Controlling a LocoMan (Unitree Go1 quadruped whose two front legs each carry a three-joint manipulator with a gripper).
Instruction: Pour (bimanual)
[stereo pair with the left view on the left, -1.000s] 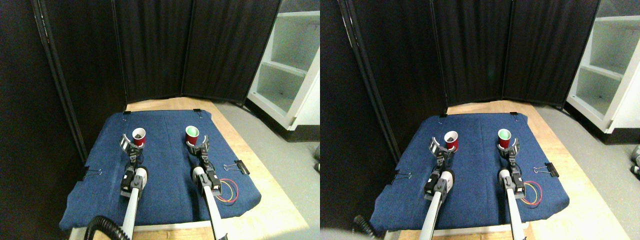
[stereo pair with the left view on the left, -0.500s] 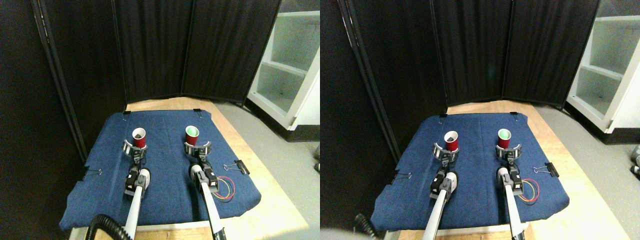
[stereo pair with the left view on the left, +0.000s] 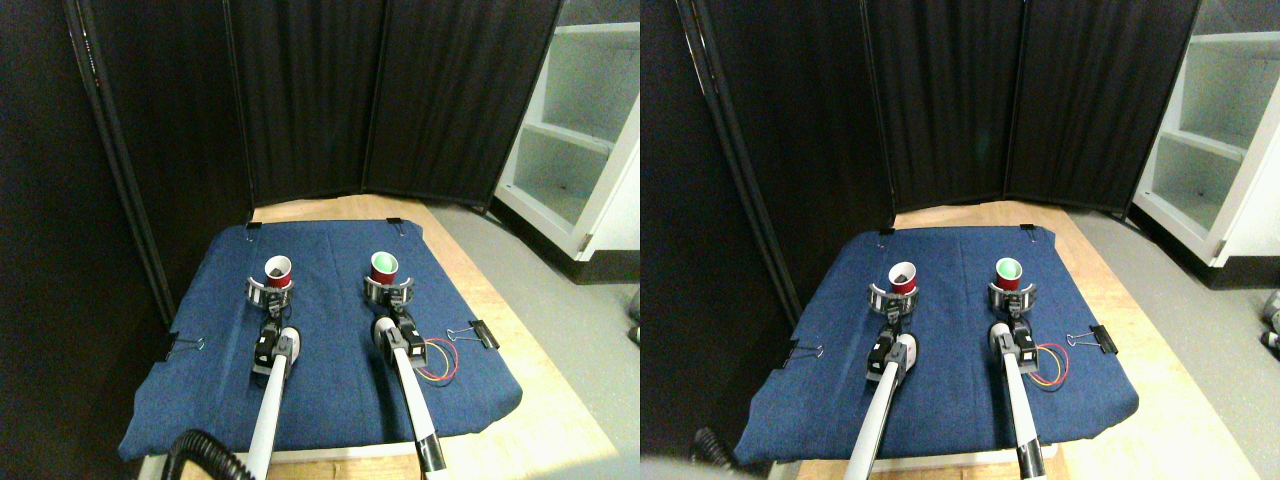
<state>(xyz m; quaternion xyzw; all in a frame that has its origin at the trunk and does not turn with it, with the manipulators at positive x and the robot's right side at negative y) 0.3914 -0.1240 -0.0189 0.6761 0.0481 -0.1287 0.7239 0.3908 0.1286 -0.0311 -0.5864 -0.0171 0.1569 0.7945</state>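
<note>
On blue cloth (stereo pair with the left view on the left: 330, 380), left claw (stereo pair with the left view on the left: 268, 292) rings the brown-filled cup (stereo pair with the left view on the left: 278, 273), right claw (stereo pair with the left view on the left: 389, 288) rings the green-lined cup (stereo pair with the left view on the left: 384, 268); grip unclear.

Two red cups (stereo pair with the left view on the left: 278, 272) (stereo pair with the left view on the left: 384, 267), two hands (stereo pair with the left view on the left: 270, 292) (stereo pair with the left view on the left: 388, 291), one blue cloth (stereo pair with the left view on the left: 330, 350), four binder clips (stereo pair with the left view on the left: 481, 333) (stereo pair with the left view on the left: 172, 346).

Twin side-by-side eyes look forward-down over blue mat (stereo pair with the left view on the left: 330, 340)

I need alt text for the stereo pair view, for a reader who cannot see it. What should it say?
Two robot arms reach forward over a blue cloth, the left gripper around a red cup with dark contents and the right gripper around a red cup with a green inside. Both cups stand upright. Black curtains hang behind, and a white shelf stands at right.
</note>
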